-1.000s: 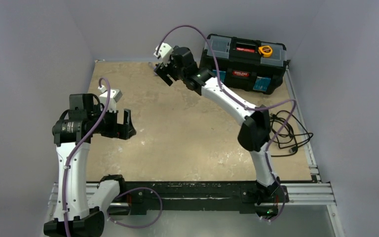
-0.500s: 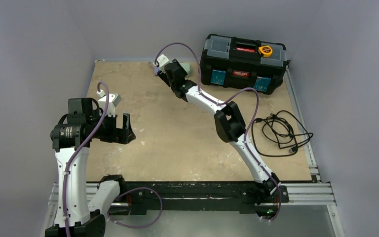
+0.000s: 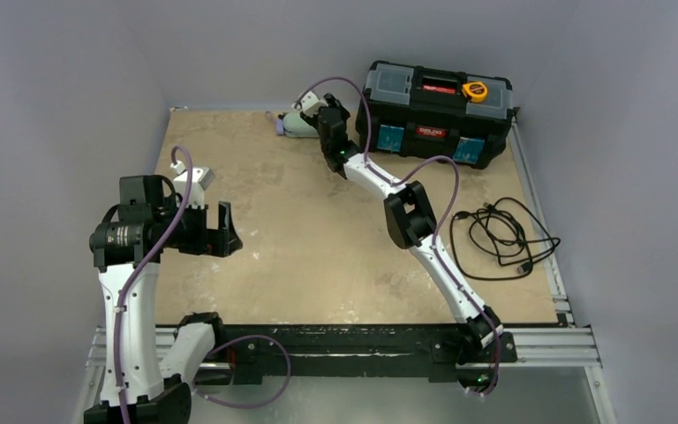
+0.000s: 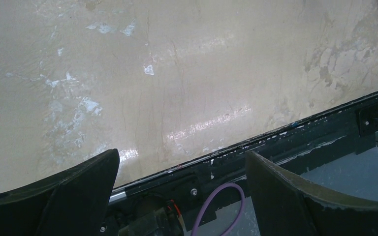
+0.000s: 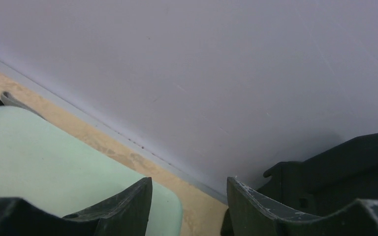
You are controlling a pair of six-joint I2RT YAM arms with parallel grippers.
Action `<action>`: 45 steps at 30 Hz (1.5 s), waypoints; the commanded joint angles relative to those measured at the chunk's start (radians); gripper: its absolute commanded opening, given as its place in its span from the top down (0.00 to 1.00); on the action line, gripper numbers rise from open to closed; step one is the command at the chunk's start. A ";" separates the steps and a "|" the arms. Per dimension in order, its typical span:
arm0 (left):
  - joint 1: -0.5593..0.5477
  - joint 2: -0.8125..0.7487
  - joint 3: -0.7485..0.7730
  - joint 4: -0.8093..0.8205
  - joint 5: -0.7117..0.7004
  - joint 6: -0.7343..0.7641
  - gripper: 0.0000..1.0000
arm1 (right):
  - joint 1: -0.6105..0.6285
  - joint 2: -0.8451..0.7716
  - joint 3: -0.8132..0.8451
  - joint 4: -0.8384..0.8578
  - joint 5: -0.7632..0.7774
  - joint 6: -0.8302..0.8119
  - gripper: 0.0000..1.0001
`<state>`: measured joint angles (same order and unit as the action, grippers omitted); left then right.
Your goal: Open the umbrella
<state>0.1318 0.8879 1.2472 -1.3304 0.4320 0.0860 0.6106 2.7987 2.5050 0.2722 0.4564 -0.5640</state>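
— Lying in its mint-green sleeve, the umbrella (image 3: 298,124) sits at the table's (image 3: 318,238) far edge, just left of the black toolbox (image 3: 437,110). What's new?

— The right tool (image 5: 188,181) has swung over to it, jaws narrowing yet apart, the sleeve beside one finger, not between. A grasp looks next. The left tool (image 4: 182,156) gapes idle.

Umbrella (image 3: 293,128): compact folding type, closed, cased in a pale mint-green sleeve (image 5: 54,157); lavender end showing at its left. Lies flat along the far edge of the worktop (image 3: 318,230).
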 commanded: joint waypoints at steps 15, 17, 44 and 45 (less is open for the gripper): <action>0.037 -0.014 0.006 0.007 0.077 -0.023 0.00 | 0.056 -0.040 -0.009 -0.293 -0.612 0.152 0.49; 0.036 -0.015 0.006 0.019 0.098 -0.024 0.00 | 0.074 -0.055 0.001 -0.375 -0.706 0.216 0.50; 0.036 -0.099 -0.133 0.300 0.240 -0.148 0.00 | -0.073 -0.098 -0.080 0.047 -0.167 1.115 0.01; 0.036 -0.099 -0.132 0.298 0.236 -0.149 0.00 | -0.059 -0.088 -0.065 0.037 -0.131 1.115 0.01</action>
<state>0.1616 0.7994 1.1130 -1.0397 0.6617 -0.0452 0.5190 2.6770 2.3699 0.2863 0.1593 0.4034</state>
